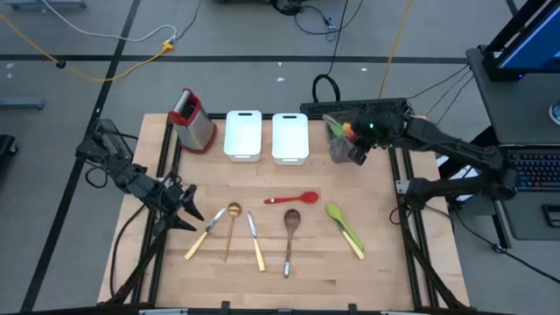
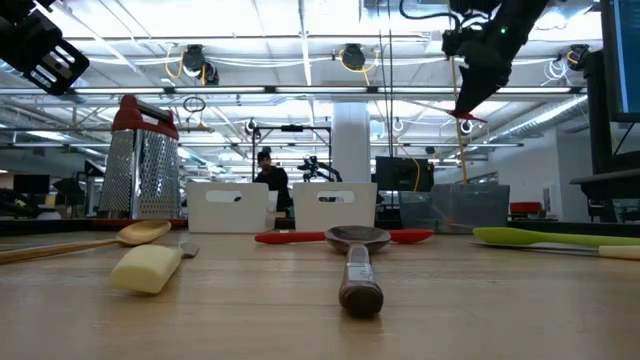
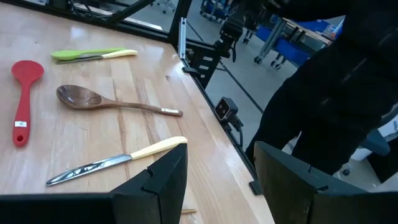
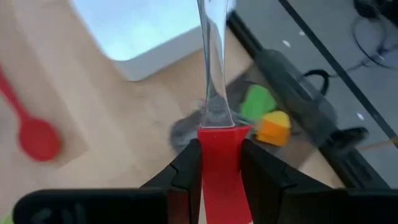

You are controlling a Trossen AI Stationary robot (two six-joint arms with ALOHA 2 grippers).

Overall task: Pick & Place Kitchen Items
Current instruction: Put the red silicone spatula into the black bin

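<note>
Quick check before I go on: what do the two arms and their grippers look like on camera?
Both arms are dark, near-black jointed links. The left gripper has two broad, flat, matte black fingers with angular edges. The right gripper has similar black fingers, and a small green light glows on its wrist housing. Thin black cables trail behind the right arm.

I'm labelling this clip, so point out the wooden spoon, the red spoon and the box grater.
wooden spoon point(image 1: 291, 219): high view, on its bowl.
red spoon point(image 1: 308, 198): high view, on its bowl.
box grater point(image 2: 140, 172): low view, on its metal face.

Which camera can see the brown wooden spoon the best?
The high view: the whole wooden spoon lies in plain sight, bowl to handle tip, between a cream-handled knife and the green spatula. The left wrist view also shows all of it, at a slant. The low view sees it end-on. The right wrist view misses it.
</note>
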